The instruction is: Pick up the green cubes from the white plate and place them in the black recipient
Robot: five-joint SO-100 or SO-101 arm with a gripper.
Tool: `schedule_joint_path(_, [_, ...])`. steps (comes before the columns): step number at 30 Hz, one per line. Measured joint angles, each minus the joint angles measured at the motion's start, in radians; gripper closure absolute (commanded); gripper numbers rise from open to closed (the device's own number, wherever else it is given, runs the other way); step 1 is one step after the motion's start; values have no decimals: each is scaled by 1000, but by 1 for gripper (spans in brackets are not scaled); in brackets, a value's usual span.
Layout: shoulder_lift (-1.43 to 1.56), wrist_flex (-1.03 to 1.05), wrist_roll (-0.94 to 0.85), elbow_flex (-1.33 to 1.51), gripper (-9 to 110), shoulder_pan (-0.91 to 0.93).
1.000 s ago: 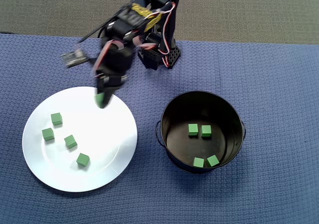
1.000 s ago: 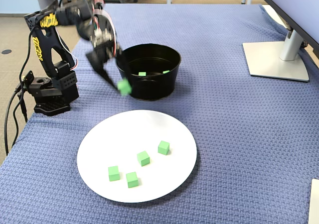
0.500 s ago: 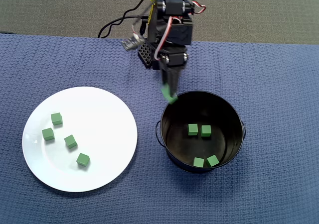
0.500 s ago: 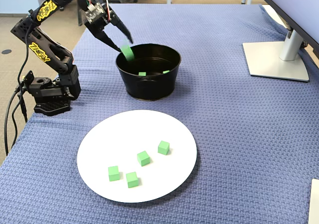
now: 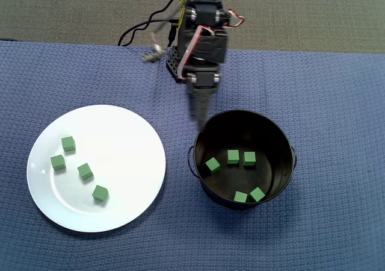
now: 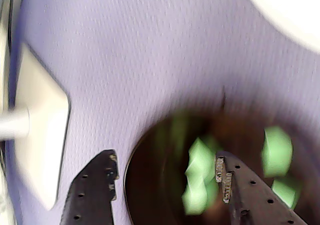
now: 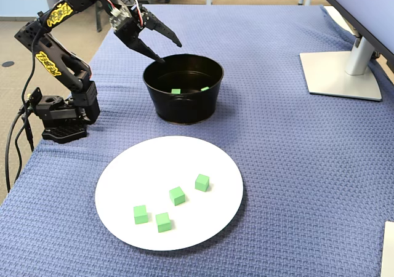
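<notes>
Gripper (image 7: 167,50): jaws spread, empty, above the pot's rim.
Black pot (image 5: 283,144): five green cubes (image 5: 212,165) inside.
White plate (image 5: 138,138): four green cubes, well apart from pot.

From my overhead view, the plate (image 5: 138,132) lay left of the pot (image 5: 283,140) on the bench (image 5: 337,102), the two near but apart. I counted four cubes (image 5: 85,171) on the plate's left half and five cubes (image 5: 232,156) in the pot. The arm's base (image 5: 175,66) stood behind them, its fingers (image 5: 198,111) reaching toward the pot's rear rim.
</notes>
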Motion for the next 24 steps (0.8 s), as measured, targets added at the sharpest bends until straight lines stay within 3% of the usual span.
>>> schedule_joint_path(3, [-35, -35, -218, 12, 82, 140])
schedule_joint_path(7, [-147, -239, -400, 77, 83, 357])
schedule_joint_path(12, [-405, -345, -319, 35, 83, 571])
schedule_joint_path(18, [-699, -278, -166, -150, 81, 630])
schedule_joint_path(24, [-790, -264, -275, -163, 79, 621])
